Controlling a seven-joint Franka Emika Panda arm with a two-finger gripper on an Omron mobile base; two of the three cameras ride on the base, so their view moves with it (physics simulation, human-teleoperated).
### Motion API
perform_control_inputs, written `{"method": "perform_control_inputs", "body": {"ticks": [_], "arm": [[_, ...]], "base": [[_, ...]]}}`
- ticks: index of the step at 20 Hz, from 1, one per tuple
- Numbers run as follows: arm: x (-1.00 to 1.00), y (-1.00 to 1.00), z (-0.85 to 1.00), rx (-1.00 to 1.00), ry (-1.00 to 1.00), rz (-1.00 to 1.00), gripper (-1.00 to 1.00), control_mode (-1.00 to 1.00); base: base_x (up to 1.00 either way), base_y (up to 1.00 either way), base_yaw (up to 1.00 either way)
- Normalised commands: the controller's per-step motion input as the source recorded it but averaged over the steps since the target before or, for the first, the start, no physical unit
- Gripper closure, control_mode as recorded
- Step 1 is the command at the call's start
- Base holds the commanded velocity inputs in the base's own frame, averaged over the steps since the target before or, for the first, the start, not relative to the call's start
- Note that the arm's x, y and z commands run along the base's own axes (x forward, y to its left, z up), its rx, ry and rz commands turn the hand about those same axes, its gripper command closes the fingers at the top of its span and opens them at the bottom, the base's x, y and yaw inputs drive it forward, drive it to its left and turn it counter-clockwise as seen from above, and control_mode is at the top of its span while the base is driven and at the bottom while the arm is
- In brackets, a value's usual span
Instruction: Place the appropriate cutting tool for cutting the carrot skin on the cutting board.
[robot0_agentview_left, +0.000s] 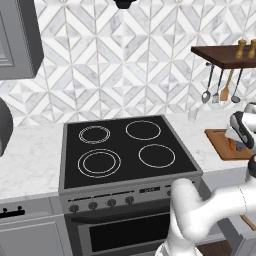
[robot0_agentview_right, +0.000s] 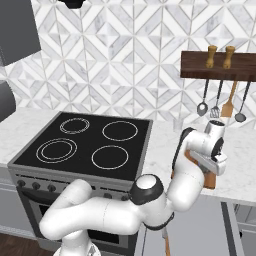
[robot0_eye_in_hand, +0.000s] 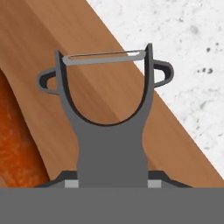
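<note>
1. While I scan from the left side of the left base view, I see the stove (robot0_agentview_left: 125, 150) with its four burners bare, and nothing there belongs to the task.
2. Moving right, at about 3 o'clock of that view, I find the cutting board (robot0_agentview_left: 220, 145) on the marble counter (robot0_agentview_left: 30, 160), with the arm's hand bent down over it.
3. From the hand view I have the gripper (robot0_eye_in_hand: 111, 183) clamped on the handle of the peeler (robot0_eye_in_hand: 107, 127); its Y-shaped head and thin blade point toward 12 o'clock, over the board's wood.
4. The carrot (robot0_eye_in_hand: 17, 144) lies on the board at roughly 8 o'clock of the hand view, just beside the peeler's handle; whether they touch I cannot tell.
5. Further right, toward 2 o'clock, the board's edge gives way to bare counter.
6. My judgement: the right tool is picked and carried over the board, so most of the job is done. What remains is to lower it if it is not down yet, let go, and pull the hand clear without nudging the carrot.
</note>
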Motion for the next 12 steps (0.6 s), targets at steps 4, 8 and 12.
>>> {"method": "perform_control_inputs", "body": {"ticks": [4,8,12], "arm": [[0.0,0.0,-0.04,0.0,0.0,-0.05,-1.0,-1.0],[-0.18,0.01,0.24,0.02,-0.01,-0.02,-1.0,-1.0],[-0.5,0.14,0.74,0.02,-0.06,-0.01,-1.0,-1.0]], "base": [[0.0,0.0,0.0],[0.0,0.0,0.0],[0.0,0.0,0.0]]}}
